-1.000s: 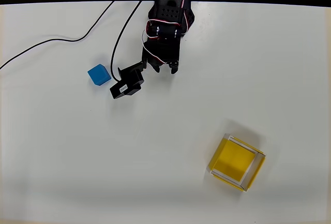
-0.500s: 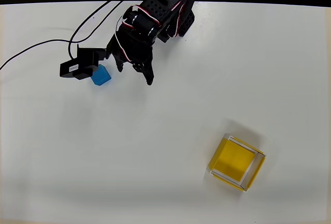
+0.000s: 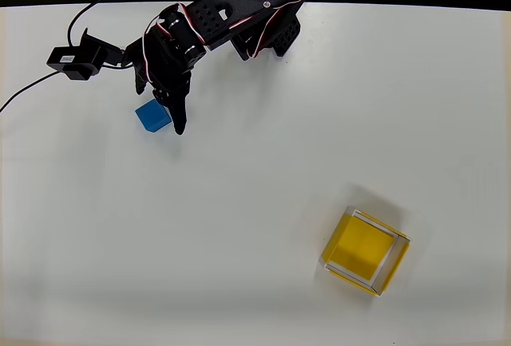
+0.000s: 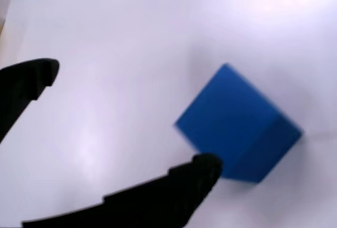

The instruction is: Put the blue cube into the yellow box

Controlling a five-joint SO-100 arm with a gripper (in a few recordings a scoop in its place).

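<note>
The blue cube (image 3: 151, 116) sits on the white table at the upper left of the overhead view. My black gripper (image 3: 164, 108) hangs open right over it, one fingertip (image 3: 179, 129) just past the cube's right edge. In the wrist view the blue cube (image 4: 239, 129) lies right of centre, touching or nearly touching the tip of the lower finger (image 4: 197, 171), while the gripper (image 4: 131, 117) stands wide with nothing between its fingers. The yellow box (image 3: 366, 251), with its pale walls, rests far off at the lower right.
A black wrist camera (image 3: 76, 60) sticks out to the left of the arm, and black cables (image 3: 32, 86) trail over the table's upper left. The dark back edge of the table runs along the top.
The arm has swung left across the table. The gripper went from right of the cube to right over it, and the wrist camera passed beyond the cube to the far left.
</note>
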